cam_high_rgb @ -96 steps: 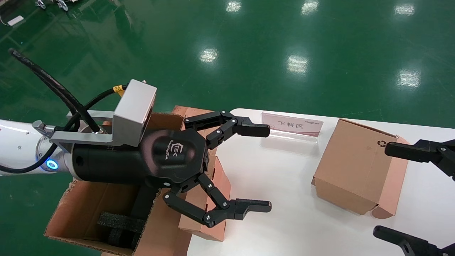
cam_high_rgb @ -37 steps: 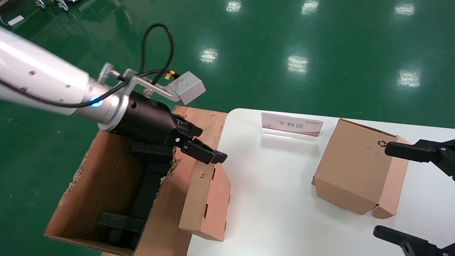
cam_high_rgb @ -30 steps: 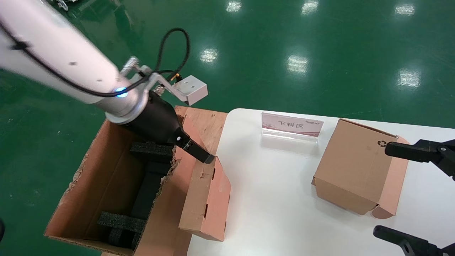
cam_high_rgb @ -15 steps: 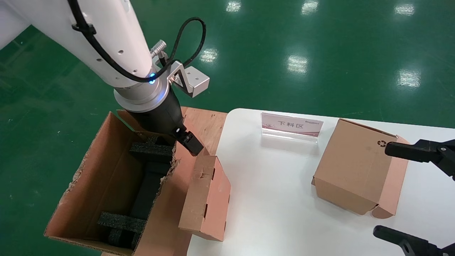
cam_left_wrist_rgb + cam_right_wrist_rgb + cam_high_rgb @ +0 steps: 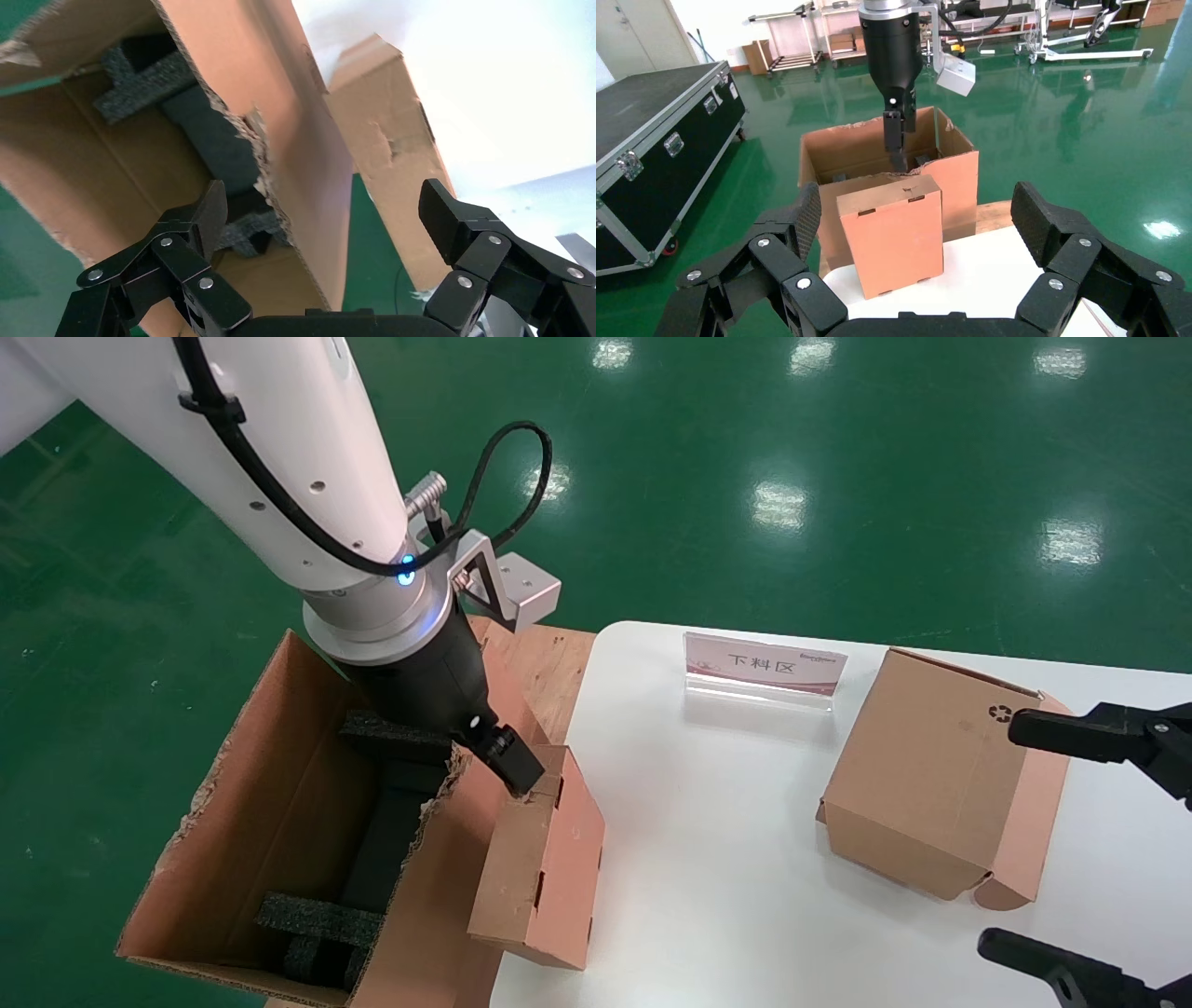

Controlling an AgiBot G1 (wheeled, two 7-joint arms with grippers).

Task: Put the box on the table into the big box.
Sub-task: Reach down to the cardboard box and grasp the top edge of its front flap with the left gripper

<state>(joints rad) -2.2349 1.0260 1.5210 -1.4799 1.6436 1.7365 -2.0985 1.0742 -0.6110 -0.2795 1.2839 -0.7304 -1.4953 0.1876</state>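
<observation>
Directly below the spread left tool (image 5: 320,217), the box (image 5: 545,868), big box (image 5: 270,803) alongside.

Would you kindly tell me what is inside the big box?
The big box holds black foam blocks. The left gripper and arm cover its far end, and its near wall hides part of the floor.

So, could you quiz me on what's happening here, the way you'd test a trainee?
1. True or false: the box already lies inside the big box.
2. Where is the left gripper?
A. At the box's top edge, fingers open
B. Shut on the acrylic sign
C. Lying flat on the table
3. Fill in: the second cardboard box, near the right gripper, bears a black ____ symbol.

Key: 1. False; it stands on the table's edge, beside the big box. 2. A. 3. recycling.
</observation>
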